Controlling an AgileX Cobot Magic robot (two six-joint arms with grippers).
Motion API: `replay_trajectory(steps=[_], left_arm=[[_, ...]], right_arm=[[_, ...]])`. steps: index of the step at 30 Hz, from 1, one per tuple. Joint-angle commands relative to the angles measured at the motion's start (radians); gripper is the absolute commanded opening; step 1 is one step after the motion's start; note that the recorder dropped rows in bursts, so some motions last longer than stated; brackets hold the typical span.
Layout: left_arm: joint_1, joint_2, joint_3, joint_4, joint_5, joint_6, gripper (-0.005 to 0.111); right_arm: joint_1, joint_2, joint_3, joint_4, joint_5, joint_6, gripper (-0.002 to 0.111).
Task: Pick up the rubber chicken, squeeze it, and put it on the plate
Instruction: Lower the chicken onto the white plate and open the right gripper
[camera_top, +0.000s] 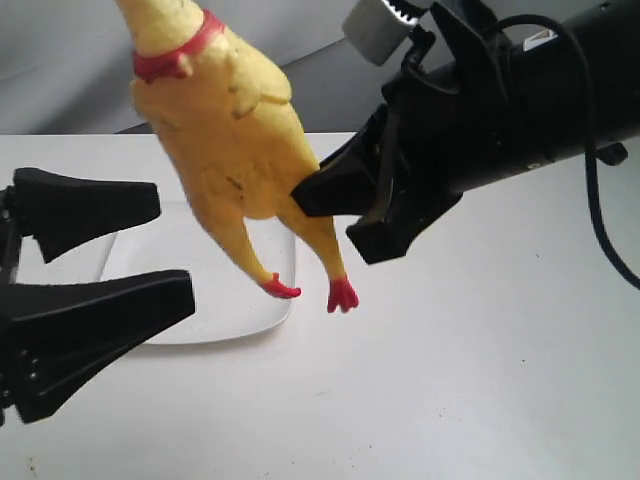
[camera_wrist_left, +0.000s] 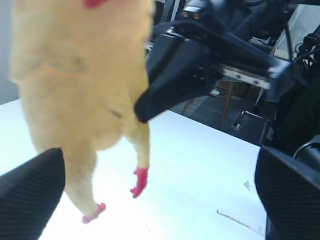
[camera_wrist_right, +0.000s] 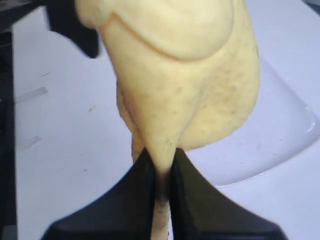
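Note:
The yellow rubber chicken (camera_top: 225, 120) hangs in the air above the table, red collar up, red feet (camera_top: 342, 296) dangling. My right gripper (camera_top: 310, 195) is shut on its upper leg, just under the plump body (camera_wrist_right: 185, 85); both black fingers (camera_wrist_right: 142, 172) pinch the yellow rubber. Below and behind the chicken the white square plate (camera_top: 165, 320) lies on the table. My left gripper (camera_top: 150, 245) stands open over the plate's left part, its jaws wide apart with nothing between them. In the left wrist view the chicken (camera_wrist_left: 75, 75) hangs blurred ahead, right gripper (camera_wrist_left: 150, 107) against it.
The white table (camera_top: 480, 360) stretches to the right and front of the plate. The right arm's black body (camera_top: 540, 100) and its cable (camera_top: 600, 220) reach in from the upper right. Chairs and dark equipment (camera_wrist_left: 235, 110) stand beyond the table's far edge.

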Motion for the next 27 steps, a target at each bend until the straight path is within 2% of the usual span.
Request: replay_trajectory(steps=[1, 13, 18, 27], left_arm=[[0.002, -0.003, 0.004, -0.008, -0.005, -0.004, 0.001], [0.002, -0.003, 0.004, -0.008, -0.005, -0.004, 0.001], [0.002, -0.003, 0.004, -0.008, -0.005, -0.004, 0.001], [0.002, -0.003, 0.004, -0.008, -0.005, -0.004, 0.001]], right_arm=[[-0.002, 0.056, -0.019, 0.001, -0.099, 0.020, 0.000], [-0.001, 0.495, -0.288, 0.001, 0.032, 0.087, 0.000], [0.047, 0.653, -0.391, -0.013, 0.070, 0.127, 0.000], [0.115, 0.822, -0.523, -0.331, 0.062, 0.472, 0.000]])
